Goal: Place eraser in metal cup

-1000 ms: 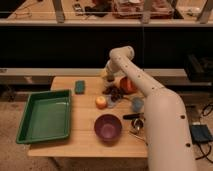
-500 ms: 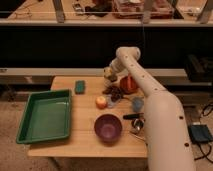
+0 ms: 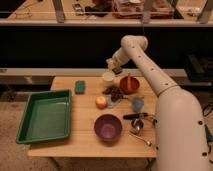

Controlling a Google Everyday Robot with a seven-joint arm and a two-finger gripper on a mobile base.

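My gripper point(image 3: 114, 66) hangs at the back of the table, just above and behind a white cup point(image 3: 108, 76). The small shiny metal cup point(image 3: 137, 125) stands at the front right, close to my arm and right of the purple bowl point(image 3: 108, 127). A small dark-green rectangular block point(image 3: 79, 86), possibly the eraser, lies flat at the back left, well left of the gripper. Something pale shows at the fingers, but I cannot tell what it is.
A green tray point(image 3: 30, 131) fills the table's left side. An orange fruit point(image 3: 101, 102), a dark cluster point(image 3: 115, 93), a red-brown bowl point(image 3: 129, 84), a light-blue cup point(image 3: 137, 103), a black-handled metal utensil and a spoon point(image 3: 141, 140) crowd the right half.
My arm's elbow has swung right and slightly up, and the gripper has shifted a little right and up near the white cup. The objects on the table have not moved.
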